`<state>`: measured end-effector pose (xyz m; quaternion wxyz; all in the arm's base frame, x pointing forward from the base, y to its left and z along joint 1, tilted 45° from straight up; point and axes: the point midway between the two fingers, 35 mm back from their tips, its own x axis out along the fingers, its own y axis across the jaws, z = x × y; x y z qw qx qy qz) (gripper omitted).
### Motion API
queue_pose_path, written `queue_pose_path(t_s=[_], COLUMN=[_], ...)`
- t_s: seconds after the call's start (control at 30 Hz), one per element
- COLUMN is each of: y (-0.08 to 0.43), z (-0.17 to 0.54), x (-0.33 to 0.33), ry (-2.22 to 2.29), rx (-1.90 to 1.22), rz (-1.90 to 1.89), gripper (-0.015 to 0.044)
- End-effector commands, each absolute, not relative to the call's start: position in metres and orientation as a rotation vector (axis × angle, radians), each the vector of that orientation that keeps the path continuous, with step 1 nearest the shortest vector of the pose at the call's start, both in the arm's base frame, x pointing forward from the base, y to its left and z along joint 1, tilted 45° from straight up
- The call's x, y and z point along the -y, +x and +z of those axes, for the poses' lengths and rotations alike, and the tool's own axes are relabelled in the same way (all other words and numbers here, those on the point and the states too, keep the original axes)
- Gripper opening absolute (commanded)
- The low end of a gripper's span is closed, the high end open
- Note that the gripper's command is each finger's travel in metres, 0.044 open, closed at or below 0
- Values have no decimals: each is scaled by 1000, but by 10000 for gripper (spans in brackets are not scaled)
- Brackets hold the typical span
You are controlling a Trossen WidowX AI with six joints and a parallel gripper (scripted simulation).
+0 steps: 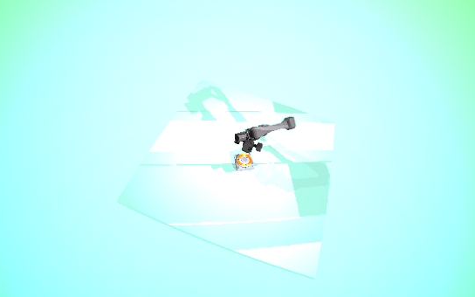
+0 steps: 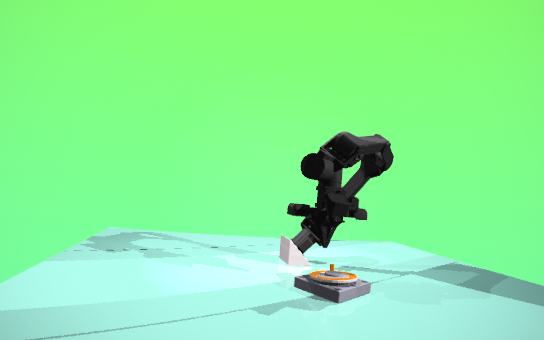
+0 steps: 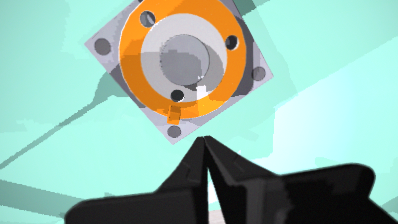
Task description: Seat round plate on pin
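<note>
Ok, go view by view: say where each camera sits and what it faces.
Top: high overhead, looking down at the arm and plate.
Exterior: low, off to one side, facing the arm and base; whole arm shows.
Wrist: on the hand, looking down; shut fingertips below the plate and orange tab.
All three share the plate.

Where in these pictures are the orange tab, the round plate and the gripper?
orange tab (image 3: 173, 114): wrist view, middle of the tab.
round plate (image 3: 131, 65): wrist view, on its orange ring, left side.
gripper (image 3: 205, 139): wrist view, where the shut fingertips meet, apart from the plate.
</note>
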<state>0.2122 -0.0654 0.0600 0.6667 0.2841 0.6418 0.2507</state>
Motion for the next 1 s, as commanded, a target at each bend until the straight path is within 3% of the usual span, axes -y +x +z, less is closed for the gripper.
queue_pose_path(t_s=[0.0,0.97], y=[211,215], z=[53,45], x=[55,14], ry=[636,638], rx=[-1452,-1451], rz=[575,578], gripper=[0,0])
